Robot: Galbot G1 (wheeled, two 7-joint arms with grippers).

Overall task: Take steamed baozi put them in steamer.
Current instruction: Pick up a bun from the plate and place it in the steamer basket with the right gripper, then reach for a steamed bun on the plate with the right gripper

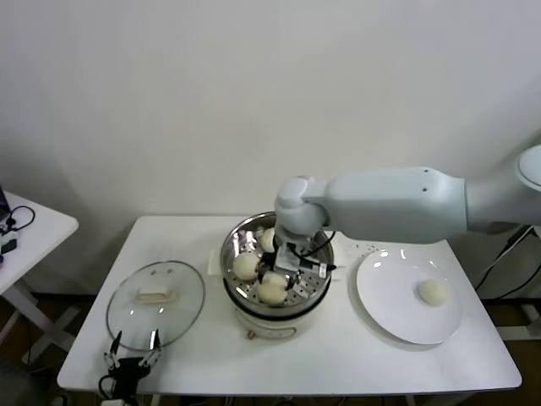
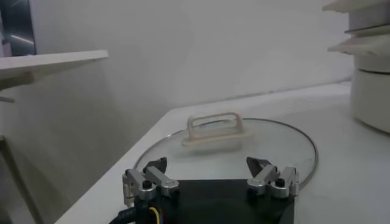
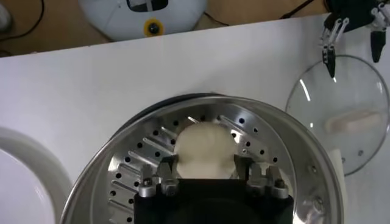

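Three buns sitting in the steamer (image 1: 314,288), one of them (image 3: 204,149) right between the spread fingers of the right gripper (image 3: 206,172), not squeezed. Fourth bun (image 1: 433,292) off to the side on the plate (image 1: 385,313). Left gripper (image 2: 210,176) parked open just short of the glass lid (image 2: 292,143).

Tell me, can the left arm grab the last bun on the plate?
Probably not easily. The left gripper hangs open at the table's near edge by the glass lid, while the bun sits on the plate beyond the steamer and the right arm.
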